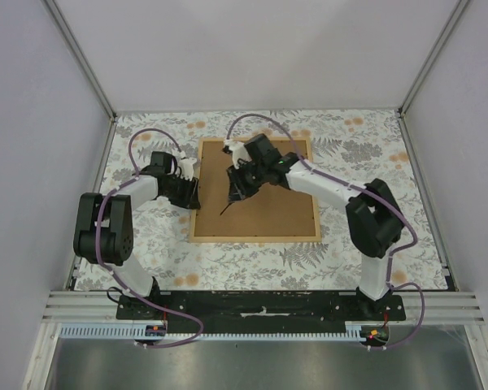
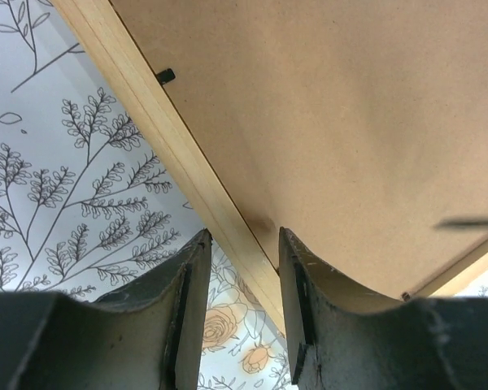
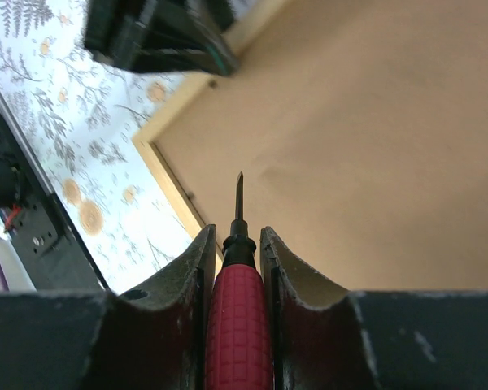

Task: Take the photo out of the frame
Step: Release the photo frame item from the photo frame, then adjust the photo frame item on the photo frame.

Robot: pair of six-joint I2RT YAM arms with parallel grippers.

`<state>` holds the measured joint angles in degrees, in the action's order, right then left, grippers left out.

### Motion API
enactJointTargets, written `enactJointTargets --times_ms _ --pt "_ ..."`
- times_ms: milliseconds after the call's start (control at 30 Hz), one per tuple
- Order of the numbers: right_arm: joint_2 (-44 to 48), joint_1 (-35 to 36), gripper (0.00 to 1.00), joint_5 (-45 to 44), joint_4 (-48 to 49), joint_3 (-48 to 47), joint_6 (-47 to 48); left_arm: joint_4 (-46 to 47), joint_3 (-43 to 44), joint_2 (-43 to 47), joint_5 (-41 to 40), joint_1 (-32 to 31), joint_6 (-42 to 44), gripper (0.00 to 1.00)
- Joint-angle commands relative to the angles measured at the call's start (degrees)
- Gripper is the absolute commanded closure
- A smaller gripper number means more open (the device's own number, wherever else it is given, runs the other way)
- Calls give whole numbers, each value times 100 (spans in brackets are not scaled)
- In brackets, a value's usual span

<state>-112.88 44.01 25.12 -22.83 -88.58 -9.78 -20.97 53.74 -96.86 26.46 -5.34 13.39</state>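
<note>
Nearest, on the right: gripping a red-handled screwdriver point(image 3: 238, 325) in the right tool point(image 3: 237, 237), clamped tight on the ribbed handle, thin dark blade pointing out over the brown backing board point(image 3: 374, 146), apparently just clear of it. On the left: straddling the left rail of the frame point(image 2: 187, 171) with the left tool point(image 2: 244, 237), one finger over the floral surface point(image 2: 57, 179), the other over the board; cannot tell whether gripping or pressing on the wood. Early in the job, by the look of it: no board lifted, nothing taken out, no fastening visibly undone. Left to do, in all likelihood: turn aside the small retainers such as the black tab point(image 2: 166, 76) beside the rail, lift off the board, clear whatever lies beneath, draw out the photo. Further out, seen from above: lying flat and face down on the surface, roughly midway between both arms, thin light-tan wooden strips around a plain brown back, about square to the surface's edges, unmarked apart from faint shadows. No sight of the photo in any view; presumably shut inside, under the board, printed side down. Hard to judge how tightly seated.
</note>
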Motion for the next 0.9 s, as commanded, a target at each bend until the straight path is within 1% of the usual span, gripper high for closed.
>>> enactJointTargets --times_ms 0,100,167,233,333,533,767,867 --pt "1231 -550 100 388 68 770 810 -486 339 413 123 -28 181 55" --pt "1558 -806 100 29 252 1455 1082 -863 549 554 -35 -72 330 55" --pt "1585 -911 100 -95 401 1755 1136 -1110 699 580 -96 -116 401 55" --pt "1506 -973 100 -218 612 1949 1119 -1198 735 546 -359 -221 402 55" --pt "1261 -1043 100 -263 718 1941 1022 -1251 726 335 -807 -414 323 55" --pt "1137 -1114 100 -289 736 1958 1031 -1286 691 -105 -1169 -591 112 52" --pt "1145 -1202 100 -227 771 1993 1040 -1400 691 -140 -1564 -591 -11 51" --pt "1119 -1210 100 -210 789 2020 1040 -1445 647 -53 -1574 -591 -20 51"
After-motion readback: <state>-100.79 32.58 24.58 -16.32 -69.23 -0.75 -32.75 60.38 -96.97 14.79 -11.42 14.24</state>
